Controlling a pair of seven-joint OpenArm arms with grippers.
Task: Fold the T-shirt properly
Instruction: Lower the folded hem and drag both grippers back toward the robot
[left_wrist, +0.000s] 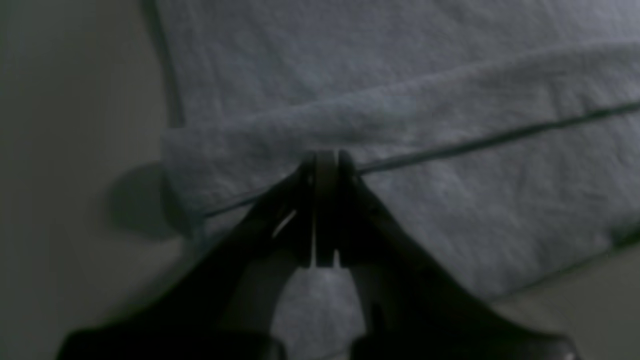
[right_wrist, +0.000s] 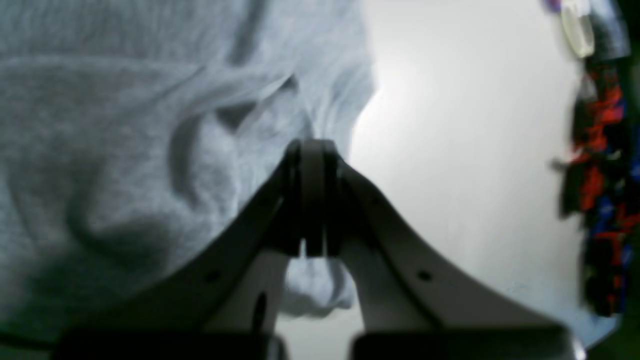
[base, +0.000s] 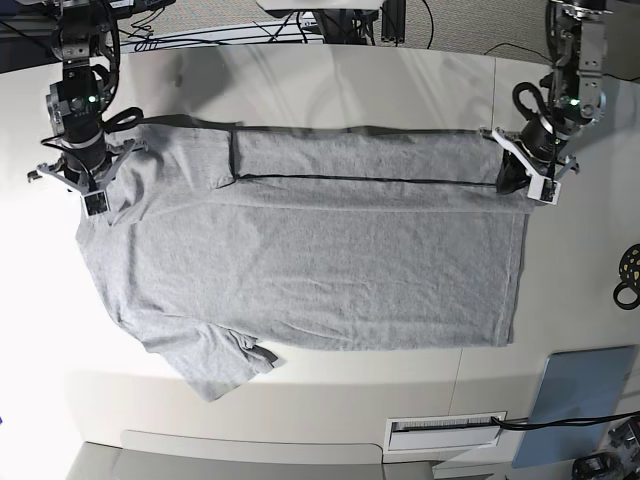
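Note:
The heather-grey T-shirt (base: 320, 270) is held up at its far side by both my grippers, with only its near part on the white table (base: 330, 90), plain side up, with its far long edge folded over into a narrow strip (base: 370, 155). A short sleeve (base: 215, 365) sticks out at the near left. My left gripper (base: 525, 180) sits at the far right hem corner. In the left wrist view its jaws (left_wrist: 325, 157) are shut on the folded edge of the T-shirt (left_wrist: 450, 210). My right gripper (base: 93, 195) is at the far left shoulder end, shut (right_wrist: 311, 147) on bunched T-shirt cloth (right_wrist: 100, 150) with creases running to its tips.
A blue-grey pad (base: 585, 395) lies at the near right corner, a black ring (base: 628, 275) at the right edge, and a white slotted plate (base: 445, 432) along the front. Cables (base: 300, 25) trail behind the table. Red and blue clutter (right_wrist: 600, 175) shows beyond the table's end.

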